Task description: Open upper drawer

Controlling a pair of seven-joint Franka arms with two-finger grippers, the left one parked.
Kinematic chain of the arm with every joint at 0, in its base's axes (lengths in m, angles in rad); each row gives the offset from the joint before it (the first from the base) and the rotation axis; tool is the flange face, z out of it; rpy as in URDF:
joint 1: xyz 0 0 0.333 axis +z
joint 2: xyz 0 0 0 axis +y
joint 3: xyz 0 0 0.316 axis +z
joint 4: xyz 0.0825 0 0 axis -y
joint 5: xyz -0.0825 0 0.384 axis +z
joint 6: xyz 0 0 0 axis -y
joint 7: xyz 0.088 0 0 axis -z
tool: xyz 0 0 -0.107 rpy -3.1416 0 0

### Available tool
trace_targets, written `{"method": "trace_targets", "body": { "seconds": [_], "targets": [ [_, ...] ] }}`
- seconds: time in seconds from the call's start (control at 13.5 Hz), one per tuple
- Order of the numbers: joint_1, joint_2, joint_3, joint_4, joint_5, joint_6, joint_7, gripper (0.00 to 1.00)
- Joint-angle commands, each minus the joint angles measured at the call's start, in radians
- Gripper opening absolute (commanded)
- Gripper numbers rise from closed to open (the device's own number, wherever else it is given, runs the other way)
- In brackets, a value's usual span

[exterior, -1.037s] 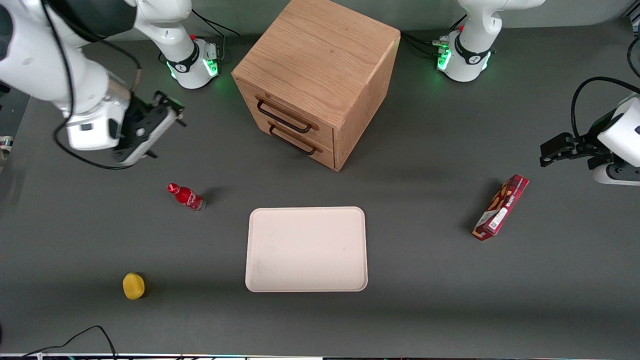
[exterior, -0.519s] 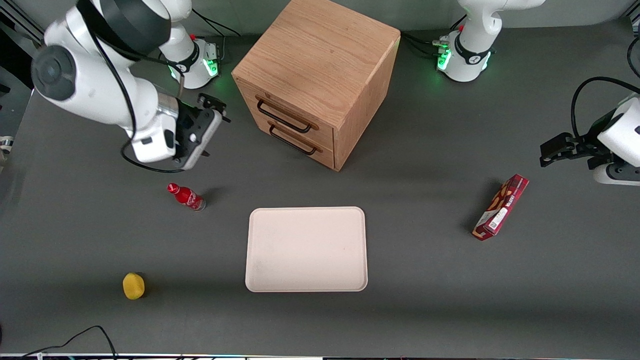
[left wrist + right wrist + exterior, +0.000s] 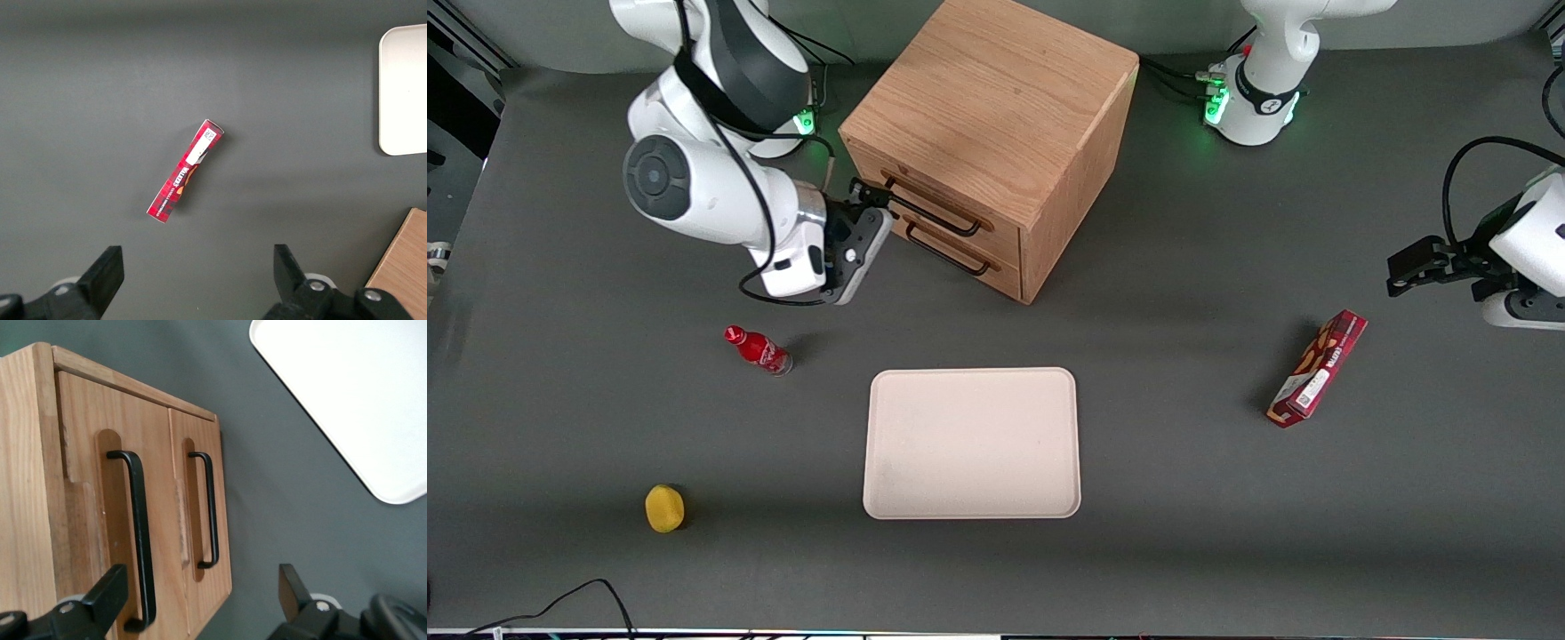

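From the front, the black two-finger gripper (image 3: 869, 197) hovers beside the shut upper light-oak drawer (image 3: 938, 206) near the tabletop's robot-base edge, and on the right wrist its fingers (image 3: 107, 597) spread wide before the long black handle (image 3: 139, 537), ungrasped.

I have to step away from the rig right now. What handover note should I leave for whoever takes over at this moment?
Gripper: open, empty, in front of the cabinet, close to the end of the upper drawer handle nearer the working arm's base; no contact visible.
Both drawers are shut; the upper drawer's black bar handle sits above the bottom drawer.
Done: approach to the cabinet front.
Left: close on the upper handle, pull the drawer out.
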Motion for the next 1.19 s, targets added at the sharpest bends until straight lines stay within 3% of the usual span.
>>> {"method": "trace_targets", "body": {
  "seconds": [0.0,0.37,1.11],
  "targets": [
    [-0.002,-0.030,0.037,-0.074,0.031,0.062,0.057,1.00],
    [-0.003,-0.032,0.089,-0.145,0.033,0.141,0.086,1.00],
    [-0.002,-0.028,0.091,-0.205,0.065,0.180,0.092,1.00]
  ]
}}
